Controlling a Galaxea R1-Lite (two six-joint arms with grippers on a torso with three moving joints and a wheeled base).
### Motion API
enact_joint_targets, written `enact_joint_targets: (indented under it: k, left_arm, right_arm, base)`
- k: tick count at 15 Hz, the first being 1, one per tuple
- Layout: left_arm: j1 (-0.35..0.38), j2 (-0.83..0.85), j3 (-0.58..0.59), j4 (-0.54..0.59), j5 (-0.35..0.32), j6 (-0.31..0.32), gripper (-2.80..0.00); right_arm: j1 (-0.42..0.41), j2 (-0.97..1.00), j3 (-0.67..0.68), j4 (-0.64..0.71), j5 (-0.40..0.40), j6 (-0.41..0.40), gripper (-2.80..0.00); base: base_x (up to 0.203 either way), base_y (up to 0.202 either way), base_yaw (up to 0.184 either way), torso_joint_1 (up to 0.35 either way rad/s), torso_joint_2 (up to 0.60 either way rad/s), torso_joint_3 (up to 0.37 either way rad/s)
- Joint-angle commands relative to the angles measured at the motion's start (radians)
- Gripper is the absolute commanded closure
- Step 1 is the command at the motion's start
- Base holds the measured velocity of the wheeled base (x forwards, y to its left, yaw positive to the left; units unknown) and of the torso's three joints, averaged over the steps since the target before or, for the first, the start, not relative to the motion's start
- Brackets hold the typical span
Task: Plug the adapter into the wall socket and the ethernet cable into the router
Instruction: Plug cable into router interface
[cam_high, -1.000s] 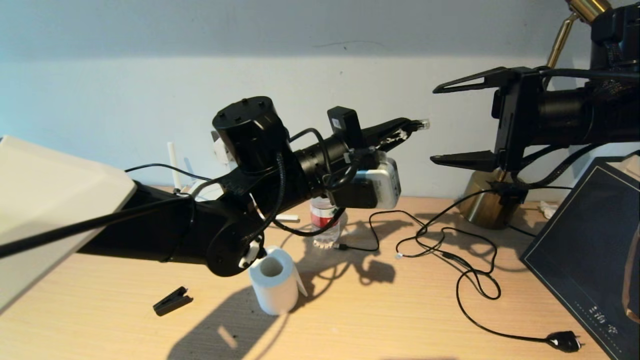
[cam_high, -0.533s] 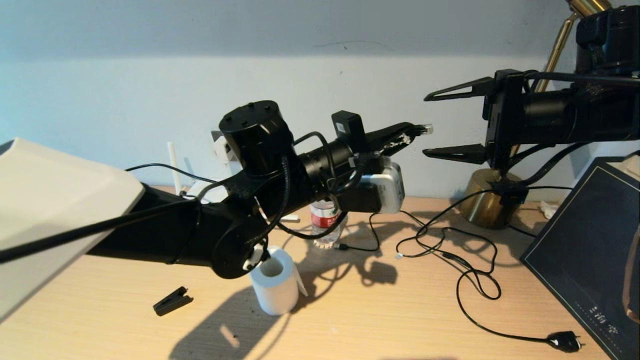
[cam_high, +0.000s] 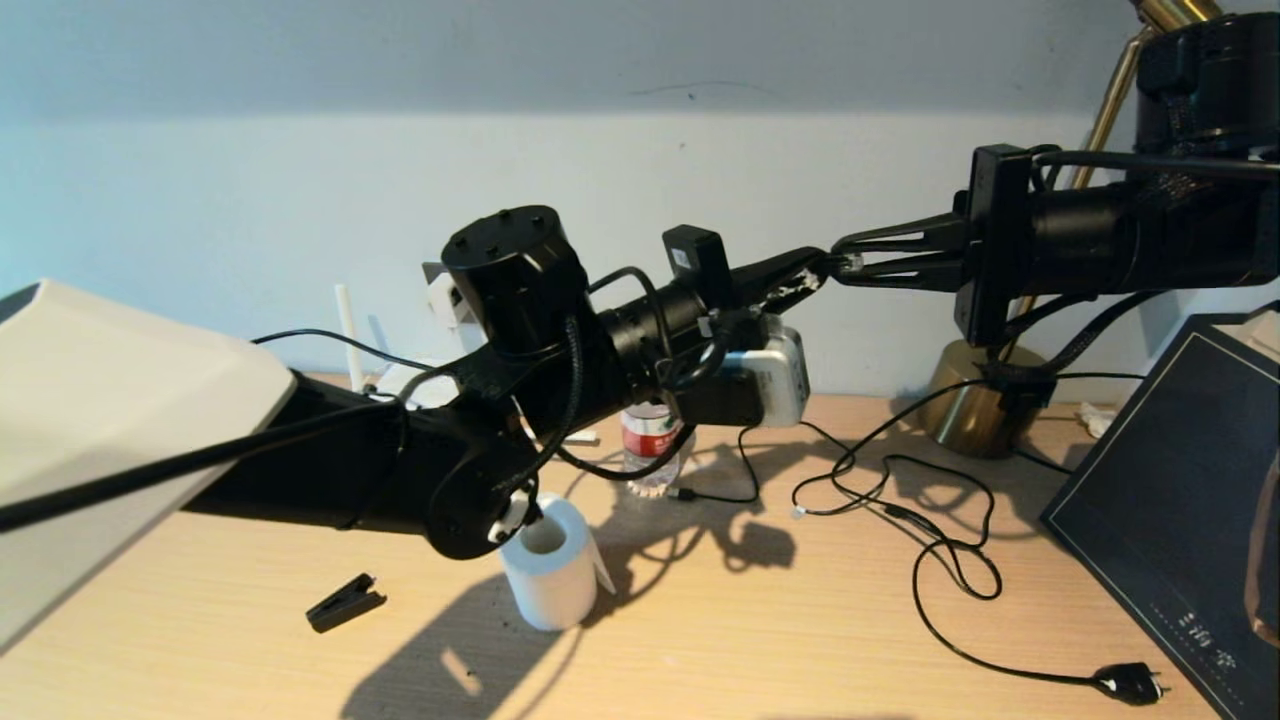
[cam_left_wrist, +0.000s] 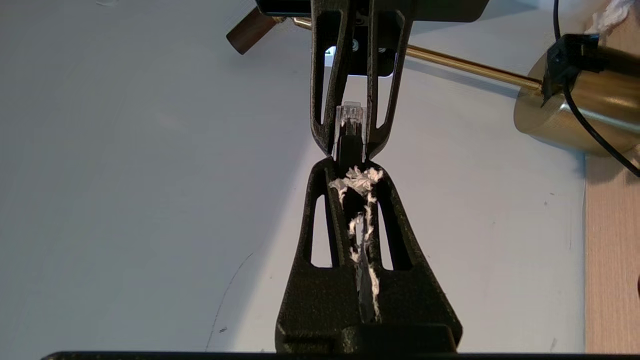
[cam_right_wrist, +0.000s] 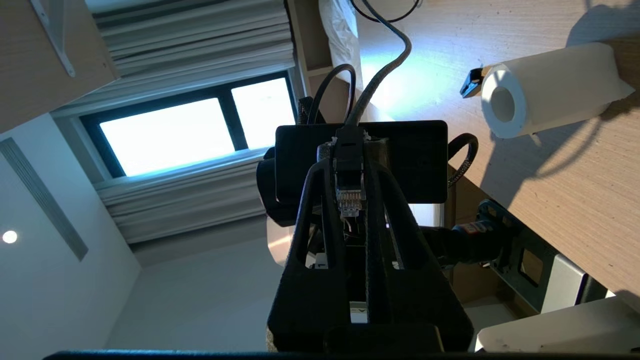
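Since a second ago the right gripper (cam_high: 838, 265) has swung in from the right and closed its wide-spread fingers on the clear plug of the ethernet cable (cam_high: 848, 262). On the left, the left gripper (cam_high: 815, 272) stays clamped on that plug's black boot, raised in mid-air above the desk (cam_high: 760, 640), tip to tip with the right.

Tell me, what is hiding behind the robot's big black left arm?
Behind the left arm peek a white router antenna, a white adapter at the wall and a bottle. The rest is covered.
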Motion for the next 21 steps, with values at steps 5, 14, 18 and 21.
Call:
enact_joint_targets:
  k: [5,14,18,21]
  left_arm:
    - [-0.001,0.004,0.000,-0.005,-0.001,0.007,0.00]
    - [0.018,-0.008,0.003,-0.007,-0.019,0.007,-2.80]
    - [0.029,-0.040,0.027,-0.007,-0.047,0.007,-2.80]
    - [0.067,-0.067,0.092,-0.007,-0.151,0.011,-2.80]
  right_arm:
    - [0.022,-0.007,0.010,0.000,-0.015,0.006,0.00]
    - [0.017,-0.016,0.032,0.001,-0.020,0.012,0.00]
    - [-0.026,-0.014,0.029,-0.002,-0.015,0.058,0.00]
    - [-0.071,-0.015,0.035,-0.001,0.013,0.062,0.00]
  base:
    - [0.000,0.000,0.000,0.000,0.00,0.000]
    - [0.000,0.000,0.000,0.000,0.00,0.000]
    - [0.000,0.000,0.000,0.000,0.00,0.000]
    - [0.000,0.000,0.000,0.000,0.00,0.000]
